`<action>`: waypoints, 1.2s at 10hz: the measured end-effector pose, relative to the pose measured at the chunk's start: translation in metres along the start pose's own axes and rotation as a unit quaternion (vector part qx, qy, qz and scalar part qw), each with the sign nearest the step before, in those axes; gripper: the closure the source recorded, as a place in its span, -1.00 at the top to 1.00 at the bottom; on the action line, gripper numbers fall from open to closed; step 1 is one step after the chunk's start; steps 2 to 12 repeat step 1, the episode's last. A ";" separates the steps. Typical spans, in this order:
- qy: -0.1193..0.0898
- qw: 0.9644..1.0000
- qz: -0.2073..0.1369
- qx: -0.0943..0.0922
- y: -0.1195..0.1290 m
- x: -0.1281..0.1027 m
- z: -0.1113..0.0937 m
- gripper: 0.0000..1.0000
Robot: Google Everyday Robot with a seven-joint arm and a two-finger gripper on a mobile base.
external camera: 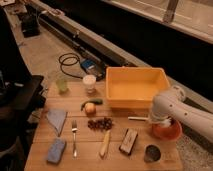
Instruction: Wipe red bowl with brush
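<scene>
Wooden table (117,150), one, carrying the items below, listed from the left edge rightward.

1. Blue sponge (56,150), one, at the table's 8 o'clock corner.
2. Grey-blue cloth (57,119), one, folded, just at 12 o'clock of the sponge.
3. Pale green cup (61,84), one, upright, at the table's 10 o'clock corner.
4. Silver fork (74,137), one, lying lengthwise, just beside the cloth and sponge.
5. White cup (89,82), one, upright, near the far edge.
6. Round orange fruit (90,108), one, with one dark green item (93,102) touching it at 12 o'clock.
7. Heap of dark red-brown small pieces (101,123), one, near the table centre.
8. Pale yellow stick-shaped item (105,144), one, at 6 o'clock of the heap.
9. Pale brown rectangular block (129,141), one, black-edged, tilted.
10. Yellow tub (137,75), one, large and rectangular, at the far edge.
11. Brush (138,119), one; thin white handle lying level, at 6 o'clock of the tub and running right toward the hand; its bristle end is hidden.
12. Small dark round can (151,153), one, upright, near the front edge.
13. Hand (161,122), one, on the white arm (175,102), lowered over the left rim of the red bowl; it sits at the right end of the brush handle, but whether the fingers are spread or pinched cannot be told.
14. Red bowl (168,131), one, at the table's 4 o'clock edge, at 1 o'clock of the can, partly covered by the hand.
</scene>
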 end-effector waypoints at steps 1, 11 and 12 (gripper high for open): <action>-0.004 1.000 -0.001 -0.004 0.005 -0.004 -0.001 -1.00; -0.004 1.000 -0.001 -0.004 0.005 -0.004 -0.001 -1.00; -0.004 1.000 -0.001 -0.004 0.005 -0.004 -0.001 -1.00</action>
